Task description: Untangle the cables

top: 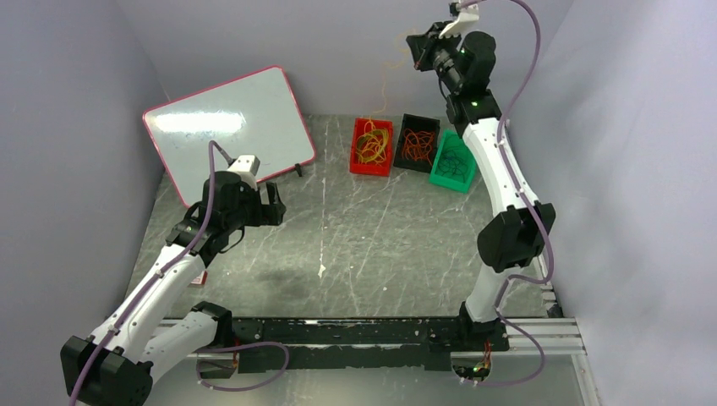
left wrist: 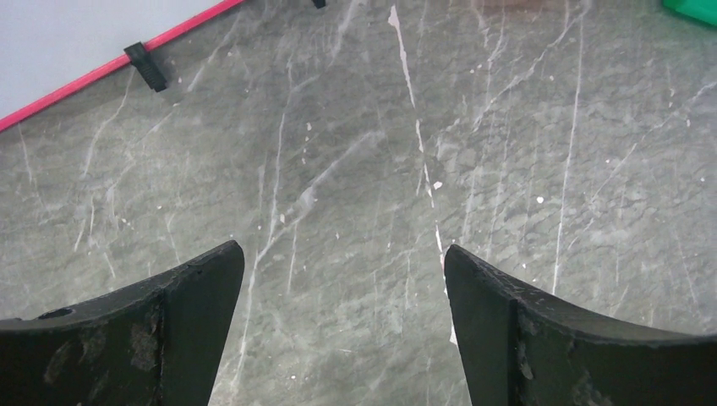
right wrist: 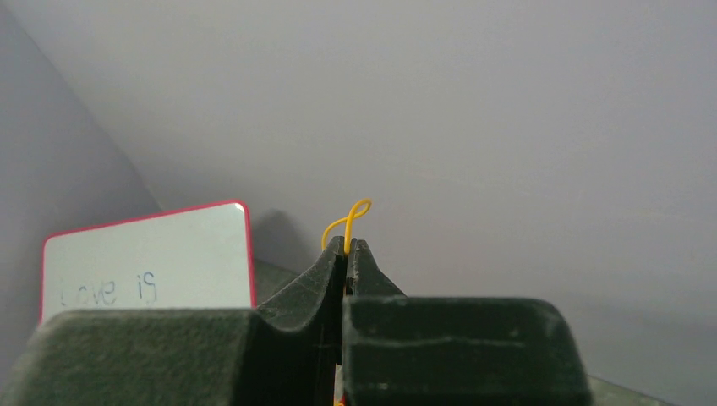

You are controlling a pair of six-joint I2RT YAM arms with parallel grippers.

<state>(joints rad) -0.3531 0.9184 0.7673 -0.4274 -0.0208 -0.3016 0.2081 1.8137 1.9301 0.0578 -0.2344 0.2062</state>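
My right gripper (top: 416,49) is raised high at the back, shut on a thin yellow cable (right wrist: 347,222); a small loop of it sticks out past the fingertips (right wrist: 362,254) in the right wrist view. A faint yellow strand (top: 385,85) hangs from that gripper down towards the red bin (top: 356,161), which holds more yellow cables (top: 372,145). The black bin (top: 402,162) holds orange-red cables (top: 417,145), and the green bin (top: 440,176) holds dark cables (top: 455,162). My left gripper (top: 275,205) hovers open over the bare tabletop (left wrist: 355,169) with nothing between its fingers (left wrist: 194,296).
A white board with a red rim (top: 228,127) leans at the back left, and its edge (left wrist: 84,76) shows in the left wrist view. Grey walls close in the table on three sides. A small red-and-white object (top: 199,277) lies by the left arm.
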